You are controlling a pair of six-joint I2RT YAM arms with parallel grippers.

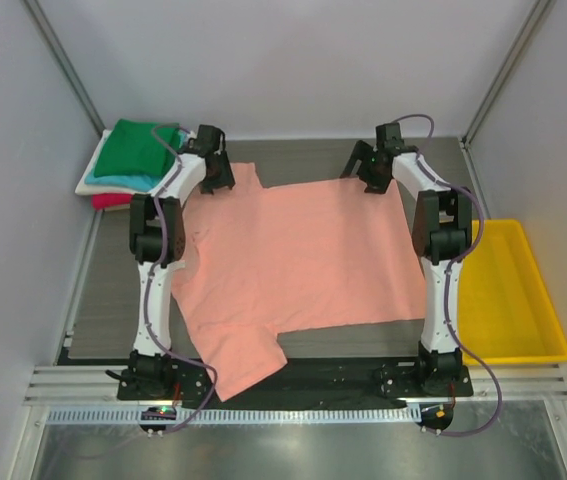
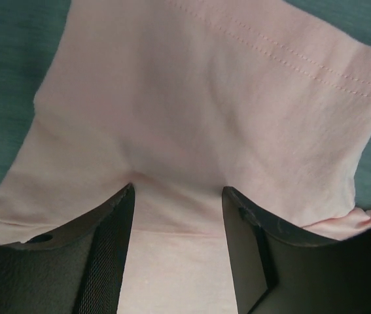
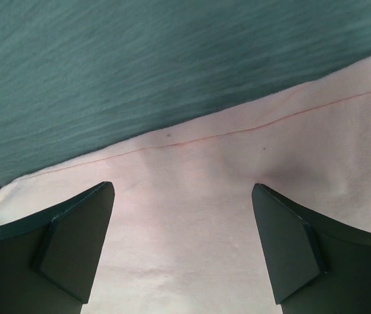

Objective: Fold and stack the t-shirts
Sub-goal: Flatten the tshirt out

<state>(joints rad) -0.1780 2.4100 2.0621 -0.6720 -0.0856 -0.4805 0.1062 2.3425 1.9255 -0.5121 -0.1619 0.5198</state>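
A salmon-pink t-shirt [image 1: 303,250] lies spread flat across the table, one sleeve hanging toward the near edge. My left gripper [image 1: 218,178] is down on the far left sleeve. In the left wrist view its jaws [image 2: 177,193] stand apart, tips pressed into the pink cloth [image 2: 205,98], which puckers around them. My right gripper [image 1: 371,180] is at the shirt's far right corner. There its jaws [image 3: 182,190] are wide open, tips resting on the cloth [image 3: 237,170] just inside the stitched hem. Folded t-shirts [image 1: 135,158], green on top, are stacked at the back left.
A yellow plastic bin [image 1: 508,290] stands at the right beside the right arm. The dark table surface [image 3: 139,65] shows beyond the shirt's hem. Enclosure walls close in the back and both sides.
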